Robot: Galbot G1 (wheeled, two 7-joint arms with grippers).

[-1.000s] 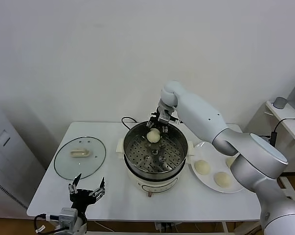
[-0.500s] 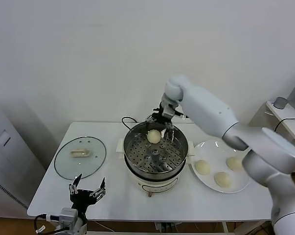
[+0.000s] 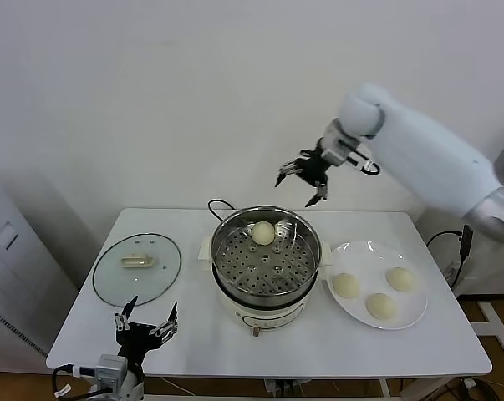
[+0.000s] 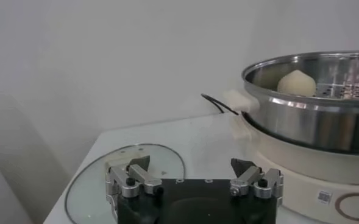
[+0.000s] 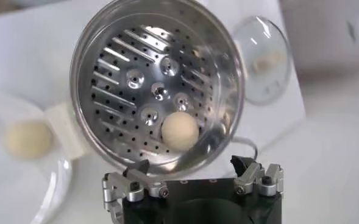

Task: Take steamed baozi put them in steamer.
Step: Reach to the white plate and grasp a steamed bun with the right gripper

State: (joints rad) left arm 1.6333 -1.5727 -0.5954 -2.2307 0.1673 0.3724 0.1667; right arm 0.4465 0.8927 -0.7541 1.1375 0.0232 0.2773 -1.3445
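Head view: the right claw (image 3: 308, 177) hangs wide open and empty above the steamer (image 3: 266, 269), where one baozi (image 3: 262, 232) sits at the far rim. Three more (image 3: 350, 286) wait on the plate (image 3: 419, 305). Soft, light and easily dented, they likely want a gentle side pinch. The left claw (image 3: 146, 322) idles open at the desk's (image 3: 193, 342) near edge.

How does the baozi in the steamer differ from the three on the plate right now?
The bun in the steamer lies alone on perforated steel at the far wall of the steamer; the three plate buns lie together on the flat white plate, uncontained. All are round, cream-white and untouched by either gripper.
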